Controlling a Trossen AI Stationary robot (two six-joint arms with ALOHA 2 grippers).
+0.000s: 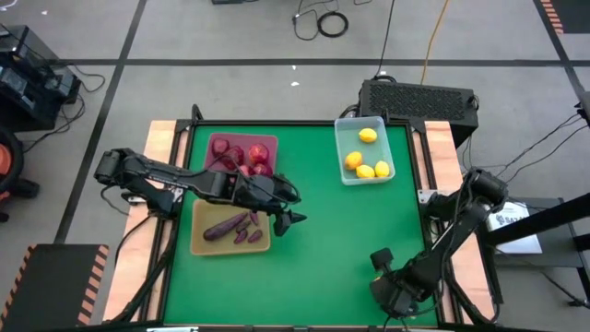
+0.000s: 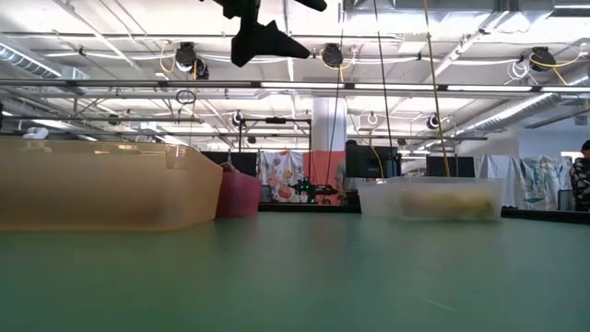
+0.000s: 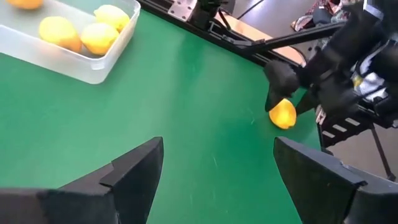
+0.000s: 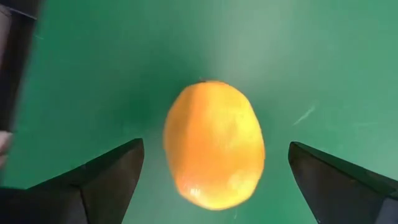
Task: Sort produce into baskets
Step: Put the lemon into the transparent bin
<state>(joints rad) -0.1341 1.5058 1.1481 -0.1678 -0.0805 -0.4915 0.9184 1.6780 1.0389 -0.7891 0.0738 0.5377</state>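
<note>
A yellow-orange lemon (image 4: 214,146) lies on the green table top near the near right corner; it also shows in the left wrist view (image 3: 283,114). My right gripper (image 1: 381,262) is open above it, pointing down, one finger on each side with gaps between. My left gripper (image 1: 291,219) is open and empty, high above the table beside the tan tray (image 1: 199,242), which holds several purple eggplants (image 1: 229,227). The maroon tray (image 1: 269,141) holds several red fruits (image 1: 245,157). The clear bin (image 1: 348,123) holds several lemons (image 1: 366,166).
The three containers stand along the far and left parts of the green mat (image 1: 341,231); its middle and near part are bare except for the lemon near the right corner. In the low view the tan tray (image 2: 101,189) and the clear bin (image 2: 433,198) rise from the table. A black box (image 1: 419,97) sits behind the far edge.
</note>
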